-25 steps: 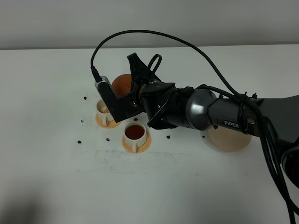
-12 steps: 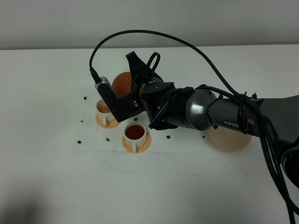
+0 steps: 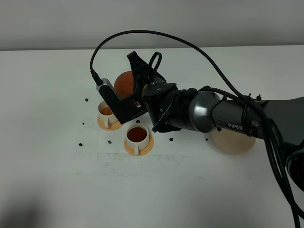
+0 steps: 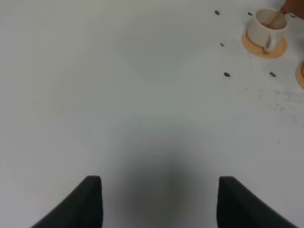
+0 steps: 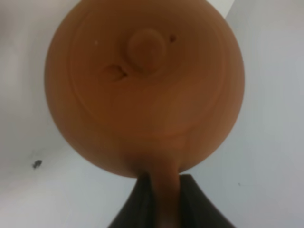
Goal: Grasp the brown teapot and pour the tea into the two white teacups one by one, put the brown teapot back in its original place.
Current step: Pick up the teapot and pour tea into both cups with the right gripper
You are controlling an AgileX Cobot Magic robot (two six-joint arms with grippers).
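Brown teapot (image 5: 142,85) fills the right wrist view. Its loop handle is pinched tight in the jaws of the right gripper (image 5: 164,202), its lid knob faces them, and its body stretches straight away from them. I cannot see the spout. From high up, the arm (image 3: 213,114) hides most of it, above the half-covered far teacup (image 3: 103,110). The left gripper (image 4: 159,204) has its jaws wide apart over the white table (image 4: 142,95)

Right arm (image 3: 209,114), holding teapot (image 3: 123,82), blocks mid-table over far cup (image 3: 105,112); near cup (image 3: 137,136) adjacent. Table (image 3: 42,156) left and front unobstructed.
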